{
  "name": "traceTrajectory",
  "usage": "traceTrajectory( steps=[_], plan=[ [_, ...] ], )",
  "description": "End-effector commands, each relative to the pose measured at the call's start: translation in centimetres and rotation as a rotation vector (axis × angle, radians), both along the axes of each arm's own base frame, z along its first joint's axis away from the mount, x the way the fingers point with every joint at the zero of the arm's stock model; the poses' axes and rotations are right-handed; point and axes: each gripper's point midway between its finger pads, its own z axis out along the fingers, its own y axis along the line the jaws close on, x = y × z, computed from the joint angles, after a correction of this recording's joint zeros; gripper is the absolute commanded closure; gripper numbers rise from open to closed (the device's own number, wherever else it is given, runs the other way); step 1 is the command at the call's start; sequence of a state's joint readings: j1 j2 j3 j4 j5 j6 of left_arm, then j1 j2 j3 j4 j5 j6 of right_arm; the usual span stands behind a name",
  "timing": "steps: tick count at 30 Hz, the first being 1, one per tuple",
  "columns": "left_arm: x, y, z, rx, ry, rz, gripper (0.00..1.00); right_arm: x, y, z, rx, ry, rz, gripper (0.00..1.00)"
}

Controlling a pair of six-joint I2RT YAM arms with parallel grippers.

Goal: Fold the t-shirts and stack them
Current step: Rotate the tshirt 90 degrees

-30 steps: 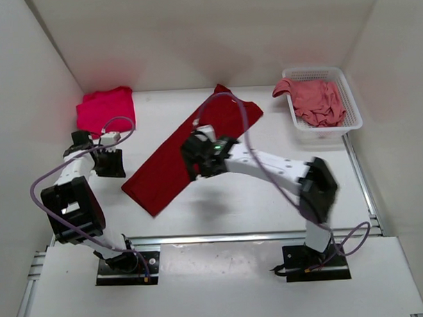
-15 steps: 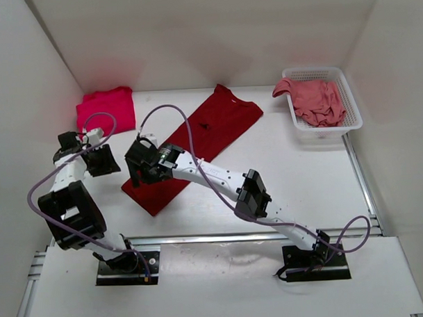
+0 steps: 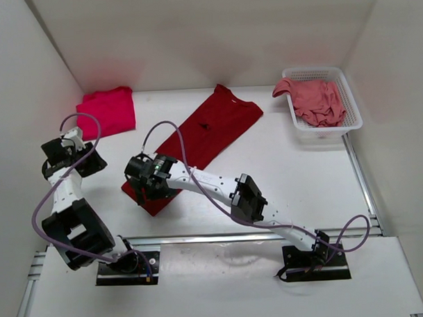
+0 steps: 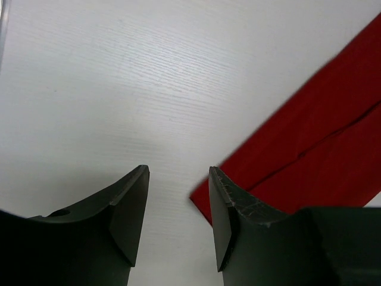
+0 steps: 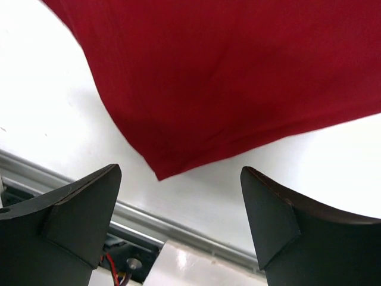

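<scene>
Right end effector: jaws spread wide, nothing between them. In the right wrist view the near hem corner of the dark crimson t-shirt lies on the table directly beneath the gap between the fingers, with the rest of the cloth running away ahead of them. Contact between fingers and cloth cannot be confirmed.

Left end effector: jaws parted, released, gripping nothing. In the left wrist view bare table lies under and ahead of the gap. A corner of the dark crimson t-shirt lies just beyond the right-hand finger, apart from it.

Dark crimson t-shirt: folded lengthwise into a long band, flat on the table, stretching diagonally from the right end effector toward the far wall.

Bright pinkish-red t-shirt: folded, lying ahead of the left end effector, well apart from it.

Faded salmon pink t-shirt: bunched in the white mesh basket, far to the right of both end effectors.
</scene>
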State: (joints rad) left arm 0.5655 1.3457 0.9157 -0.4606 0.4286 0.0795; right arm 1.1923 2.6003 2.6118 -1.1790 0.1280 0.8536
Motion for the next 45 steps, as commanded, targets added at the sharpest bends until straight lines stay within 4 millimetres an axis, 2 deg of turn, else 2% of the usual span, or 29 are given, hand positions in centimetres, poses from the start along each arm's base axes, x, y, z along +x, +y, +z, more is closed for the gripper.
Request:
traceTrajectory(
  steps=[1,2,5,8,9,14,15,16,17,18,19,20,23,24,26,27,28,30,31,32,33,34,35,36,37,38,40,43,45],
  plan=[
    [0.4,-0.9,0.6,0.01,-0.038,-0.026,0.44,-1.5,0.0,-1.3,-0.026,0.054,-0.01,0.18],
    [0.5,-0.9,0.7,0.01,-0.043,-0.031,0.44,-1.3,0.3,-0.9,-0.009,0.052,-0.017,0.17],
    [0.7,-1.3,1.0,0.022,-0.049,-0.054,0.44,-1.2,0.2,-1.8,-0.022,0.073,-0.022,0.17],
    [0.9,-1.2,0.8,0.02,-0.043,-0.056,0.44,-0.9,-0.7,-4.1,-0.074,0.1,-0.049,0.17],
    [0.9,-1.1,0.7,0.019,-0.039,-0.056,0.44,-0.9,-0.7,-3.8,-0.069,0.109,-0.052,0.16],
    [1.1,-0.6,1.1,0.027,-0.045,-0.051,0.44,-0.8,-1.1,-4.9,-0.093,0.128,-0.047,0.23],
    [1.0,-0.5,1.0,0.026,-0.038,-0.051,0.44,-1.2,-1.2,-5.4,-0.106,0.146,-0.054,0.3],
    [1.2,-0.5,1.0,0.028,-0.044,-0.052,0.44,-1.3,-1.4,-5.6,-0.113,0.154,-0.046,0.5],
    [1.2,-0.5,1.0,0.026,-0.044,-0.054,0.44,-0.5,-1.7,-6.0,-0.119,0.155,-0.057,0.63],
    [1.1,-0.2,1.1,0.03,-0.044,-0.047,0.44,-0.7,-1.6,-5.4,-0.115,0.155,-0.058,0.85],
    [1.2,-0.3,1.0,0.026,-0.041,-0.051,0.45,-0.4,-1.6,-5.1,-0.115,0.143,-0.061,1.0],
    [1.4,-0.4,1.0,0.035,-0.046,-0.063,0.44,0.0,-1.3,-4.6,-0.097,0.133,-0.07,1.0],
    [1.6,-0.5,1.3,0.026,-0.05,-0.076,0.44,0.4,-2.6,-4.5,-0.13,0.138,-0.069,1.0],
    [1.5,-1.3,1.2,0.013,-0.044,-0.113,0.44,0.6,-2.8,-4.6,-0.139,0.131,-0.073,0.99],
    [2.0,-3.0,1.7,0.021,-0.042,-0.196,0.44,0.7,-4.5,-3.9,-0.184,0.12,-0.073,1.0],
    [2.3,-4.0,1.7,0.038,-0.038,-0.241,0.45,1.0,-5.0,-2.3,-0.18,0.081,-0.082,1.0],
    [2.2,-4.6,1.9,0.035,-0.031,-0.26,0.44,1.3,-6.9,-3.4,-0.247,0.088,-0.11,1.0],
    [2.8,-6.7,2.2,0.043,-0.035,-0.338,0.45,1.2,-9.3,-1.0,-0.27,0.062,-0.135,1.0],
    [2.6,-7.6,1.8,0.016,-0.02,-0.362,0.44,0.9,-11.6,-2.4,-0.348,0.072,-0.146,1.0],
    [3.1,-8.5,2.8,0.006,-0.048,-0.383,0.44,0.1,-13.5,-2.3,-0.378,0.08,-0.157,1.0],
    [3.1,-9.1,2.4,-0.014,-0.039,-0.392,0.44,0.4,-13.9,-0.4,-0.32,0.06,-0.169,1.0],
    [3.4,-10.2,2.8,-0.03,-0.047,-0.415,0.44,-0.3,-15.7,-0.5,-0.303,0.08,-0.183,1.0],
    [3.5,-10.7,2.9,-0.049,-0.05,-0.43,0.44,-1.7,-18.0,-3.2,-0.333,0.135,-0.21,0.99],
    [3.5,-11.8,3.2,-0.064,-0.057,-0.459,0.44,-3.2,-20.8,-3.2,-0.336,0.163,-0.243,1.0],
    [3.6,-12.5,3.0,-0.065,-0.049,-0.474,0.44,-2.9,-20.5,-1.9,-0.23,0.141,-0.264,1.0],
    [3.5,-13.0,2.8,-0.067,-0.04,-0.489,0.45,-3.7,-22.3,-3.3,-0.229,0.168,-0.301,1.0],
    [3.3,-15.2,2.7,-0.062,-0.037,-0.56,0.44,-4.6,-24.2,-2.6,-0.171,0.164,-0.345,1.0],
    [2.5,-17.8,2.0,-0.081,-0.005,-0.634,0.44,-5.9,-27.3,-3.6,-0.166,0.205,-0.389,1.0],
    [2.0,-18.9,1.4,-0.082,0.015,-0.665,0.44,-6.2,-27.1,-3.5,-0.096,0.204,-0.382,1.0]
  ],
)
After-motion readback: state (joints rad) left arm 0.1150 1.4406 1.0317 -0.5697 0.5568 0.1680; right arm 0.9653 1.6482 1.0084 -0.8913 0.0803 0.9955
